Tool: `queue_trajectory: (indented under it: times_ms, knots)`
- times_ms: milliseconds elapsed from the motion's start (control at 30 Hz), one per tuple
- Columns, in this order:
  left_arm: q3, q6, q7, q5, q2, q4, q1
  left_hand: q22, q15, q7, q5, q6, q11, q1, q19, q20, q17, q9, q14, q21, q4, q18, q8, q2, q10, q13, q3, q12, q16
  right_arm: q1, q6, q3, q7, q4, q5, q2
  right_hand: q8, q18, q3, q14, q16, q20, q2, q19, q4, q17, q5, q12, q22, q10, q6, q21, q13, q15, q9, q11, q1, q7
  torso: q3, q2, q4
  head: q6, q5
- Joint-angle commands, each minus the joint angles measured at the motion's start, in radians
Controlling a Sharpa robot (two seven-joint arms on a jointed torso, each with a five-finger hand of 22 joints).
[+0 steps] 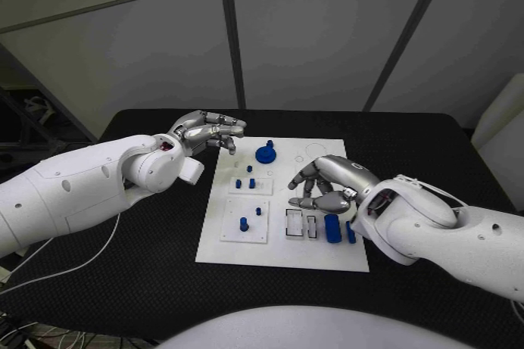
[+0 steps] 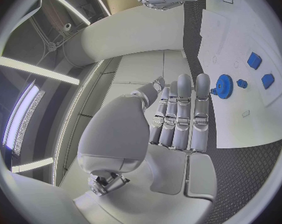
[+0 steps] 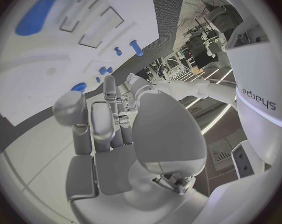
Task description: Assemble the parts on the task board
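Note:
The white task board (image 1: 328,254) lies mid-table. On it are a blue gear (image 1: 266,154), two small blue blocks (image 1: 246,184), blue pegs on a square plate (image 1: 244,225), and two long blue pieces (image 1: 333,229) beside empty rectangular slots (image 1: 294,222). My left hand (image 1: 207,129) hovers at the board's far left corner, fingers loosely bent and holding nothing. In the left wrist view its fingers (image 2: 178,114) stretch toward the gear (image 2: 225,86). My right hand (image 1: 325,186) hangs over the board's right middle, just beyond the slots, fingers arched downward and empty (image 3: 110,129).
Black table (image 1: 131,258) surrounds the board on all sides. A white cable (image 1: 76,262) trails across the table's near left. Grey wall panels stand behind the far edge.

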Motion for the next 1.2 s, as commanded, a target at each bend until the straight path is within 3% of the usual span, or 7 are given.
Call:
queue_trajectory:
  times_ms: [33, 67, 200, 333, 467, 800, 1200]
  knots:
    - [0.000, 0.005, 0.006, 0.003, -0.001, 0.005, 0.001, -0.002, 0.003, -0.003, 0.001, -0.008, -0.001, -0.005, 0.004, 0.007, -0.001, -0.001, -0.005, -0.003, 0.001, 0.049, 0.006, 0.005, -0.006, 0.001, -0.004, 0.004, -0.005, 0.001, 0.009, 0.003, -0.123, 0.027, 0.138, -0.045, 0.030, -0.033, -0.059, 0.053, 0.067, -0.004, 0.013, 0.034, 0.041, 0.083, 0.022, 0.310, 0.090, 0.018, 0.003, 0.073, 0.328, -0.026, 0.011, -0.008, -0.039, -0.005, -0.0009, -0.001, -0.0034, 0.007, -0.019]
    - [0.000, 0.004, 0.007, 0.003, -0.002, 0.006, 0.001, -0.002, 0.003, -0.003, 0.001, -0.008, -0.001, -0.005, 0.004, 0.007, -0.001, -0.001, -0.005, -0.003, 0.001, 0.049, 0.006, 0.005, -0.006, 0.001, -0.004, 0.004, -0.005, 0.002, 0.017, 0.004, -0.136, 0.035, 0.146, -0.065, 0.045, -0.040, -0.079, 0.056, 0.089, 0.001, 0.019, 0.041, 0.052, 0.111, 0.027, 0.433, 0.118, 0.021, -0.001, 0.094, 0.470, -0.030, 0.016, -0.020, -0.037, 0.001, -0.0015, -0.001, -0.0041, 0.006, -0.023]
    - [0.000, 0.003, 0.009, 0.003, -0.004, 0.013, 0.001, -0.002, 0.003, -0.003, 0.001, -0.008, -0.001, -0.005, 0.004, 0.007, -0.001, -0.001, -0.005, -0.003, 0.001, 0.049, 0.006, 0.005, -0.006, 0.001, -0.004, 0.004, -0.005, 0.001, 0.044, 0.006, -0.183, 0.054, 0.141, -0.119, 0.112, -0.049, -0.146, 0.066, 0.147, -0.013, 0.038, 0.061, 0.086, 0.187, 0.024, 0.686, 0.197, 0.055, 0.000, 0.155, 0.778, -0.020, 0.051, -0.025, -0.029, -0.015, -0.0024, -0.002, -0.0058, 0.011, -0.044]
    - [-0.001, 0.002, 0.011, 0.003, -0.006, 0.016, 0.000, -0.002, 0.003, -0.003, 0.001, -0.008, -0.001, -0.005, 0.004, 0.007, -0.001, -0.001, -0.005, -0.003, 0.001, 0.049, 0.006, 0.005, -0.006, 0.001, -0.004, 0.004, -0.005, -0.002, 0.065, 0.006, -0.238, 0.067, 0.096, -0.149, 0.162, -0.056, -0.196, 0.071, 0.178, -0.014, 0.043, 0.069, 0.104, 0.230, 0.007, 0.765, 0.232, 0.079, -0.014, 0.181, 0.885, -0.023, 0.086, -0.026, -0.029, -0.022, 0.0007, -0.001, -0.0074, 0.010, -0.058]
    - [-0.002, 0.002, 0.012, 0.003, -0.008, 0.016, -0.001, -0.002, 0.003, -0.003, 0.001, -0.008, -0.001, -0.005, 0.004, 0.007, -0.001, -0.001, -0.005, -0.003, 0.001, 0.049, 0.006, 0.005, -0.006, 0.001, -0.004, 0.004, -0.005, -0.010, 0.101, 0.005, -0.292, 0.076, 0.050, -0.160, 0.192, -0.059, -0.241, 0.074, 0.194, -0.013, 0.050, 0.073, 0.107, 0.253, -0.009, 0.779, 0.252, 0.077, -0.040, 0.195, 0.911, -0.022, 0.112, -0.025, -0.060, -0.022, -0.0011, -0.001, -0.0051, 0.010, -0.066]
    - [-0.002, -0.001, 0.013, 0.003, -0.014, 0.019, -0.002, -0.002, 0.003, -0.003, 0.001, -0.008, -0.001, -0.005, 0.004, 0.007, -0.002, -0.001, -0.005, -0.003, 0.000, 0.049, 0.007, 0.006, -0.006, 0.002, -0.004, 0.006, -0.005, -0.052, 0.163, 0.003, -0.374, 0.088, -0.024, -0.162, 0.220, -0.061, -0.292, 0.075, 0.205, -0.008, 0.059, 0.072, 0.111, 0.270, -0.037, 0.768, 0.263, 0.060, -0.075, 0.203, 0.911, -0.016, 0.137, -0.020, -0.114, -0.017, -0.0025, -0.001, -0.0022, 0.007, -0.073]
    - [-0.002, 0.000, 0.014, 0.003, -0.020, 0.021, -0.002, -0.002, 0.003, -0.003, 0.001, -0.008, -0.001, -0.005, 0.004, 0.007, -0.002, -0.001, -0.005, -0.003, 0.000, 0.049, 0.007, 0.006, -0.006, 0.002, -0.004, 0.006, -0.005, -0.076, 0.152, 0.002, -0.414, 0.086, -0.075, -0.146, 0.240, -0.062, -0.304, 0.075, 0.209, -0.008, 0.065, 0.073, 0.111, 0.275, -0.032, 0.768, 0.270, 0.059, -0.074, 0.208, 0.917, -0.017, 0.152, -0.022, -0.125, -0.021, -0.0017, -0.001, -0.0026, 0.003, -0.069]
